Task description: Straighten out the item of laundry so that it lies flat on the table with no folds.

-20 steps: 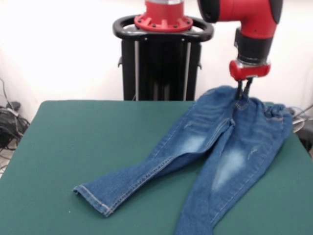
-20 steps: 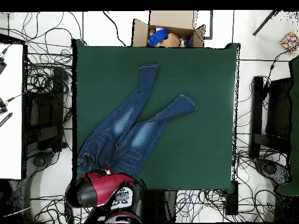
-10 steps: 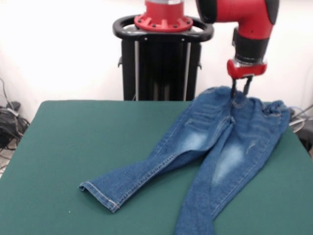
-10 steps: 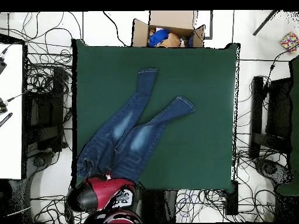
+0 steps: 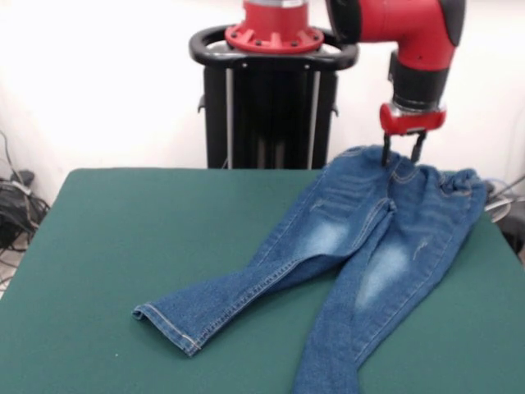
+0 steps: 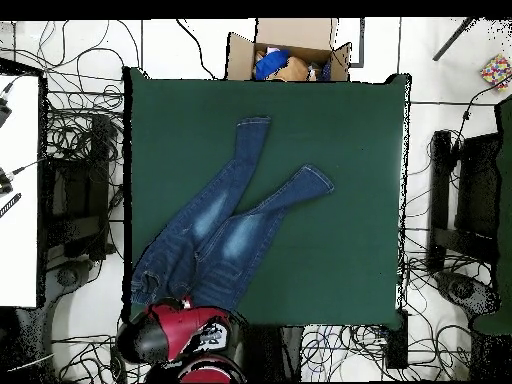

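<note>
**A:** Going left to right on the bench (image 5: 123,238), what do you have?

**B:** The left quarter of the green top is bare. Then the jeans (image 5: 361,246) start: one hem near the front, that leg running up and right to the seat, the other leg dropping off the lower edge of the front view. The waistband sits at the bench's far right corner, close to my pedestal. From overhead the jeans (image 6: 215,235) lie diagonally, legs spread in a V.

**B:** My gripper (image 5: 401,153) is at the waistband, prongs parted, holding nothing.

**A:** What's different from a second ago?

**B:** Then the prongs were down in the waistband cloth and I was dragging it back toward my base. The legs slid with it. Now I've let go, and the cloth has settled.

**A:** So is it done?

**B:** I judge it nearly flat. The waistband is bunched by its elastic, and it may overhang the edge; I can't tell.
</note>
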Available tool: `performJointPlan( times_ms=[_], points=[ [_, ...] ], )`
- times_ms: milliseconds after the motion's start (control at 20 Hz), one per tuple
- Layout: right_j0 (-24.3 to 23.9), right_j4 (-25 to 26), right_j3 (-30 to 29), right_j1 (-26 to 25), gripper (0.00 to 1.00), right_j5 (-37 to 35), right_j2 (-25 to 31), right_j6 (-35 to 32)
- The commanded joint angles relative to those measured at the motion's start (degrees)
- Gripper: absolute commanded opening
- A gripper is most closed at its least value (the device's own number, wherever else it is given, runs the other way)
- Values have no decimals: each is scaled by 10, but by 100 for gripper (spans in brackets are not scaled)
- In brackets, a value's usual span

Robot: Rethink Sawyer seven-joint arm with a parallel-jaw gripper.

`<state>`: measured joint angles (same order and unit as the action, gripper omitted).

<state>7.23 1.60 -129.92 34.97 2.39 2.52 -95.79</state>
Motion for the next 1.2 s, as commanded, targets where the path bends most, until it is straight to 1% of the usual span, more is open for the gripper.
performJointPlan(
  times_ms=[50, 150, 250, 450, 700, 750, 950, 1100, 1200],
  points=[
    [7, -59, 43, 1, 100, -63, -10, -124],
    [23, -71, 68, 3, 100, -76, -29, -121],
    [45, -83, 122, -9, 100, -105, -60, -104],
    [40, -80, 194, -24, 100, -159, -74, -75],
    [31, -58, 233, -21, 100, -184, -78, -70],
    [26, -49, 240, -23, 100, -184, -77, -66],
    [-22, -24, 267, -38, 100, -191, -44, -35],
    [-49, -10, 289, -48, 100, -193, -26, -14],
    [-70, -2, 304, -49, 100, -213, -13, 4]
  ],
)
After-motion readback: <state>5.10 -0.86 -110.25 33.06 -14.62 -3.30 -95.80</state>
